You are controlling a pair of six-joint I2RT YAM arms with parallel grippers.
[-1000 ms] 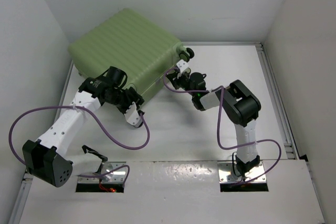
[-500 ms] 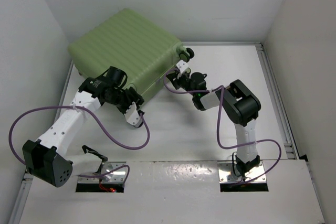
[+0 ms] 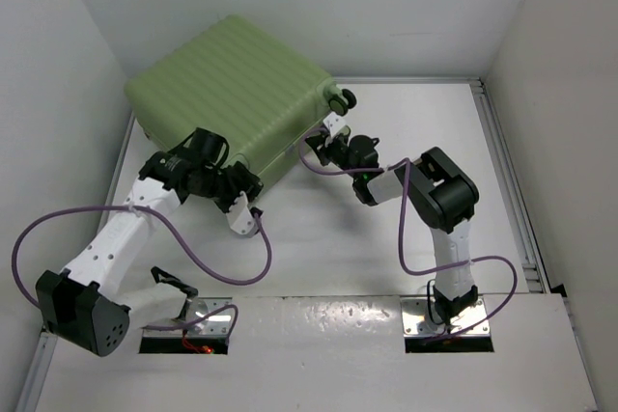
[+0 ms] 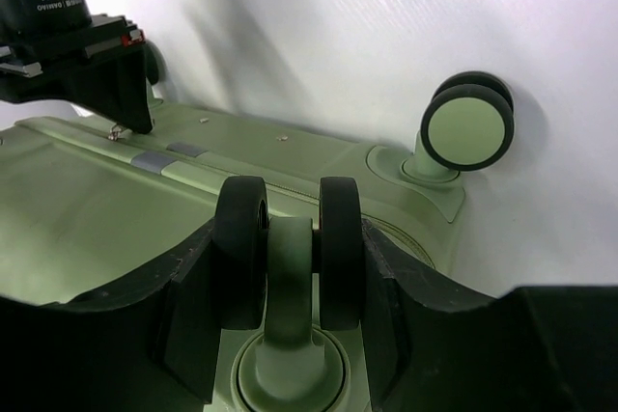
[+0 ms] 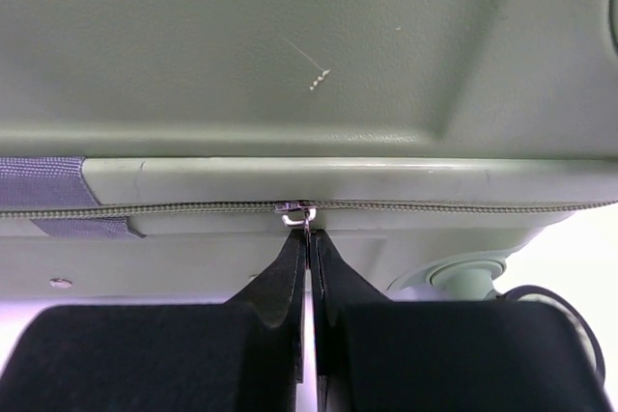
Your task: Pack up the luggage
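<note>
The luggage (image 3: 232, 84), a large pale-green ribbed suitcase, lies closed at the back left. My left gripper (image 3: 243, 202) is at its near corner. In the left wrist view its jaws (image 4: 290, 248) are closed on a black-and-green double wheel (image 4: 338, 238), one finger (image 4: 198, 306) on each side. My right gripper (image 3: 319, 139) is at the suitcase's right side. In the right wrist view it (image 5: 309, 243) is shut on the metal zipper pull (image 5: 307, 222) of the closed zipper (image 5: 435, 206). The lining is hidden.
A second wheel (image 4: 466, 125) sticks out at the suitcase's far corner, also seen from above (image 3: 342, 98). White walls close in the table (image 3: 386, 238) on three sides. Purple cables (image 3: 232, 267) loop from both arms.
My left arm has shifted slightly toward me, still gripping the wheel. My right gripper has not moved along the zipper. The suitcase has not moved.
</note>
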